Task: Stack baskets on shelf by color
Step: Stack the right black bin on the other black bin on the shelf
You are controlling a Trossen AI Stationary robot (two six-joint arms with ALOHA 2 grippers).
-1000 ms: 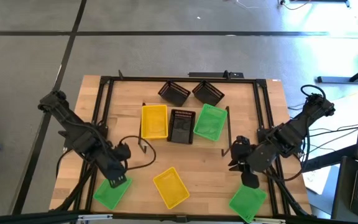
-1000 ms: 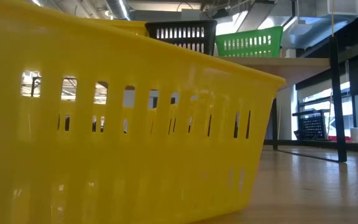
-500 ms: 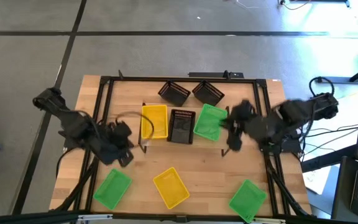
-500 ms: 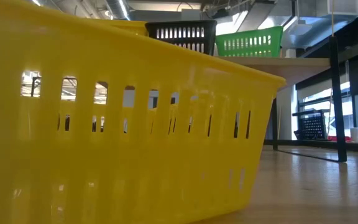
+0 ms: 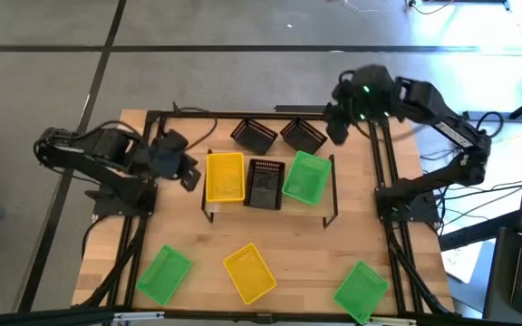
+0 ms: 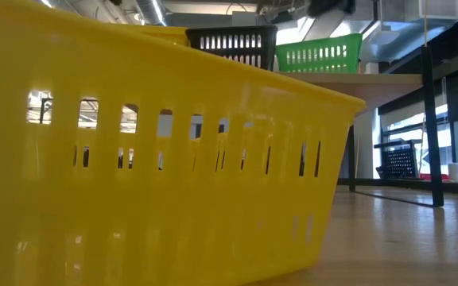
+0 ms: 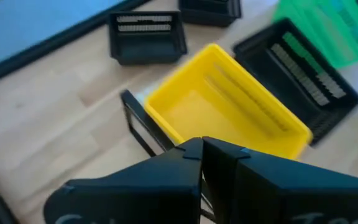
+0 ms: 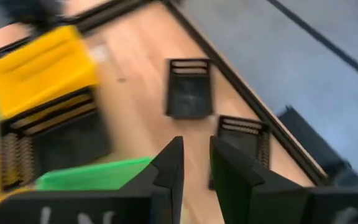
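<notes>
Up by the shelf, we have swung both arms away from the front baskets, left gripper clenched empty, right gripper parted and empty, so the two black baskets look next.

A second ago my left jaws hung over the green basket at the table's front left corner; now they sit shut beside the shelf's yellow basket. My right jaws have left the front right green basket and swung up to the far edge, above the black basket there, a narrow gap between them.
</notes>
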